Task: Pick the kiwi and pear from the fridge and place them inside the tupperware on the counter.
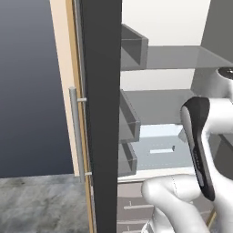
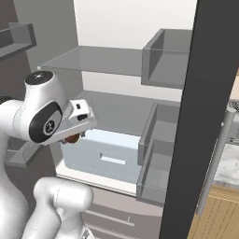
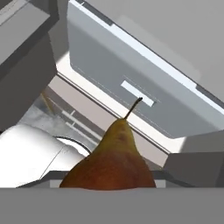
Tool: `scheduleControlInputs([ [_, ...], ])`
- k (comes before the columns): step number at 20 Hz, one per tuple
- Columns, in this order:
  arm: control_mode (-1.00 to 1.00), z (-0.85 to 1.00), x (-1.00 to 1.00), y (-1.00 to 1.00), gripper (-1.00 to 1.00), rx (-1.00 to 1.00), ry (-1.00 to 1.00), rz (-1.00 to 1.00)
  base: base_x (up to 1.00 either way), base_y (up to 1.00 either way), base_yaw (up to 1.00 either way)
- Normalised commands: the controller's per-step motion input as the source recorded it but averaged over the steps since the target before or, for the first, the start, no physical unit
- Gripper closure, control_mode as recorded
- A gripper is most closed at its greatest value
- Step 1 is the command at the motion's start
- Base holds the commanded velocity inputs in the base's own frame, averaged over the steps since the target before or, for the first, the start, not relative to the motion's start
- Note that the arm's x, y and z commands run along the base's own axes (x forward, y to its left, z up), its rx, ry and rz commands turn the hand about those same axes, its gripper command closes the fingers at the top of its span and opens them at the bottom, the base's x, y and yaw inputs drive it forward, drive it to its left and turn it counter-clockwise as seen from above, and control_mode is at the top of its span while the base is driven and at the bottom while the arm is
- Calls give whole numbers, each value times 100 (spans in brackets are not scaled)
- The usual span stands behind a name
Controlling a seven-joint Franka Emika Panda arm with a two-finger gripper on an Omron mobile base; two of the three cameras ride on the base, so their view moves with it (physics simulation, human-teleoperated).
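Inside fridge [image 2: 140, 28], pear [image 3: 111, 162] before translucent drawer [image 3: 144, 87]

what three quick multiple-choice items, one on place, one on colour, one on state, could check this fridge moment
1. Where is the pear?
A. at the gripper
B. in a door bin
C. on the top shelf

2. What colour is the pear?
A. bright green
B. brown-orange
C. purple

3. How does the fridge stand?
A. door shut
B. door open
C. door missing

Key: 1 A, the hand view has the pear close up at the fingers, stem pointing away. 2 B, its skin is brown-orange with a thin dark stem. 3 B, shelves, door bins and the translucent drawer are in plain sight.
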Motion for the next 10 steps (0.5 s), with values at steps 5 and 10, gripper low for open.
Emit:
scheduleControlInputs([
  [5,-100,96,-48,9,100,0,-1,15,0,0,0],
  [10,-100,44,2,16,100,0,1,4,0,0,0],
])
